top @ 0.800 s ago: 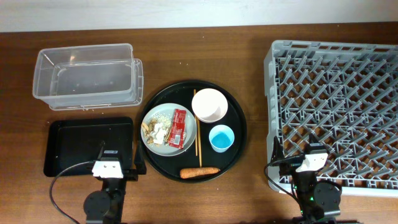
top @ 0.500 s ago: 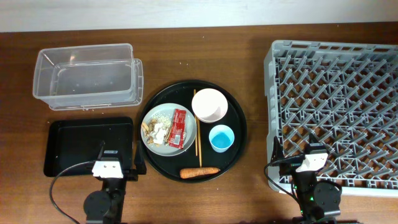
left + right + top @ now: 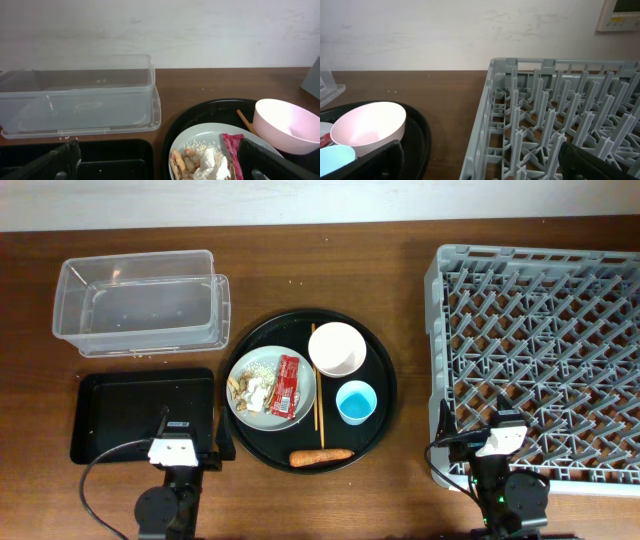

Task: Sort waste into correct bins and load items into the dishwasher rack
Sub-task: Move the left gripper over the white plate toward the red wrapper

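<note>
On the pale grey plate [image 3: 250,414] lie a red wrapper [image 3: 288,385], white tissue [image 3: 259,392], peanut shells [image 3: 237,387] and rice crumbs [image 3: 256,366]. Beside it stand the white-pink cup [image 3: 337,348] and blue cup [image 3: 356,401], with the carrot [image 3: 321,456] nearer me. The clear tub [image 3: 140,302] and black rectangular tray [image 3: 140,415] sit left; the grey rack [image 3: 438,300] fills the right. My left gripper [image 3: 160,167] is open over the tray's near edge, empty. The right gripper [image 3: 480,162] is open at the rack's near left corner, also empty.
Everything on the plate's side rests in a large round black tray [image 3: 380,370], along with thin wooden sticks [image 3: 318,395]. A few crumbs dot the wood in front of the tub [image 3: 80,100]. A white wall backs the table.
</note>
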